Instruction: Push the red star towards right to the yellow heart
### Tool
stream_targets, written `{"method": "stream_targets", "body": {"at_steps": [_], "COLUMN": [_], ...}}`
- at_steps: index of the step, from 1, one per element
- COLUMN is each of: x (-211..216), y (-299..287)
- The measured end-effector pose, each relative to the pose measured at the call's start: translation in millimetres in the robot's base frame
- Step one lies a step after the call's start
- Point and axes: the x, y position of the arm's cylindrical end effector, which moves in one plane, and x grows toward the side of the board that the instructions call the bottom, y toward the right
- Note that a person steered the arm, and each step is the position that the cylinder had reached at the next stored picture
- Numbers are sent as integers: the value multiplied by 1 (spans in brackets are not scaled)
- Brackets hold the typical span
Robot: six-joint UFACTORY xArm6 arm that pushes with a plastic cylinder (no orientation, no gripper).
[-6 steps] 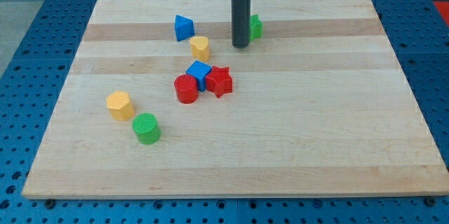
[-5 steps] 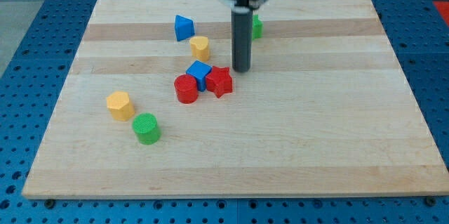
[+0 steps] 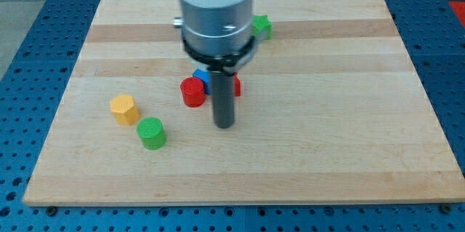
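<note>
My tip (image 3: 224, 125) rests on the board just below the red star (image 3: 235, 86), which is mostly hidden behind the rod; only its right edge shows. The blue cube (image 3: 201, 79) touches the star's left side and is partly hidden too. The red cylinder (image 3: 192, 92) stands to the left of the rod. The yellow heart is hidden behind the arm's body, as is the blue block that stood near it.
A yellow block (image 3: 124, 108) and a green cylinder (image 3: 152, 132) stand at the lower left. A green block (image 3: 261, 26) sits near the top, right of the arm. The wooden board (image 3: 349, 116) lies on a blue perforated table.
The arm has moved towards the view's bottom, from above the red star to just below it. It now covers the yellow heart and the upper blue block. The blocks have not visibly moved.
</note>
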Motion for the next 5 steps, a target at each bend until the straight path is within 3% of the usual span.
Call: {"method": "stream_targets", "body": {"at_steps": [5], "x": [-36], "y": [4]}}
